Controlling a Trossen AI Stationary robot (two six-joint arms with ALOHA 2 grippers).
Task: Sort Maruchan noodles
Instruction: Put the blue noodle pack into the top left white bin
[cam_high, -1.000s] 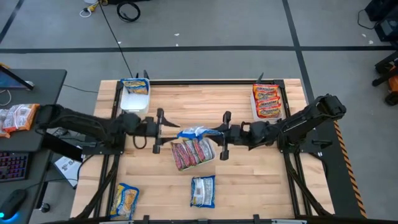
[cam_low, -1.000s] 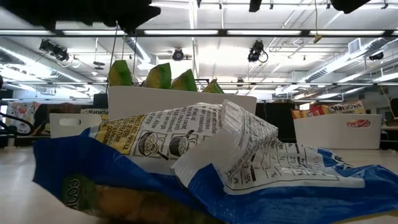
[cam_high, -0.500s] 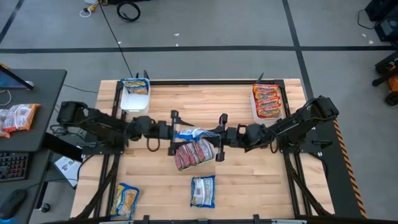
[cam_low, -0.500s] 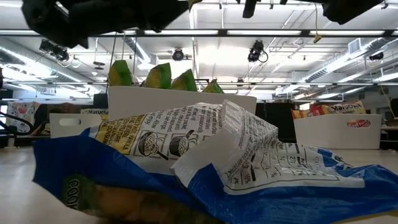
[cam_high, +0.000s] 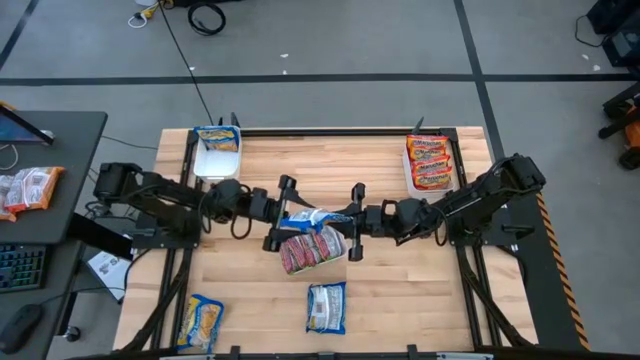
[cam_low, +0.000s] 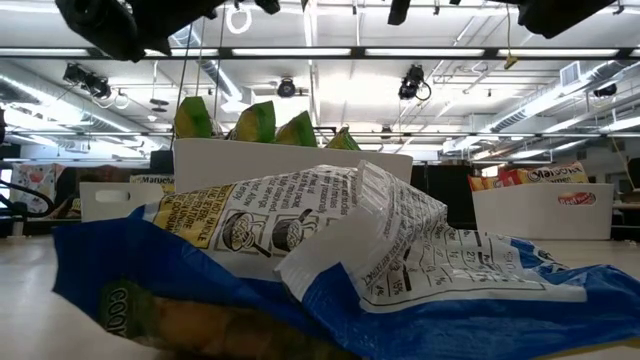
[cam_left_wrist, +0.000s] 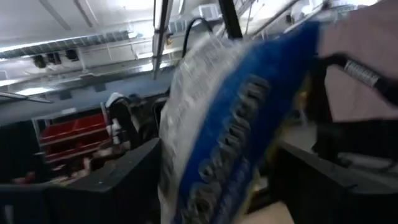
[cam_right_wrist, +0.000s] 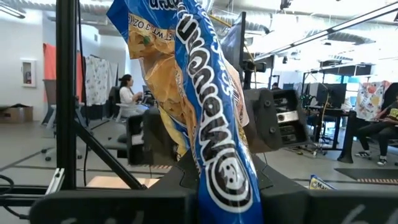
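A blue-and-white plastic ramen packet hangs between the two arms above the middle of the light wooden worktop, its long axis running across the worktop from one arm to the other, roughly level. The right hand is clamped on the packet's right end. The left hand has its fingers spread apart at the packet's left end; whether they touch the wrapper cannot be told. In the right wrist view the same packet stands edge-on in front of the camera, with large white lettering running along its blue band that reads "Maruchan".

Just below the held packet lies a row of red-pink and silvery packets in a white rectangular tray at the worktop's centre. Another blue-and-white packet lies flat near the front edge, long axis pointing front to back, and a yellow-and-blue packet lies at the front left corner. A white tray at the back left carries a blue-and-yellow packet; a white tray at the back right holds orange-red packets.

In the low view a crumpled blue-and-white wrapper fills the foreground with small printed cooking pictures, and "Maruchan" reads on packets standing in a white tray.
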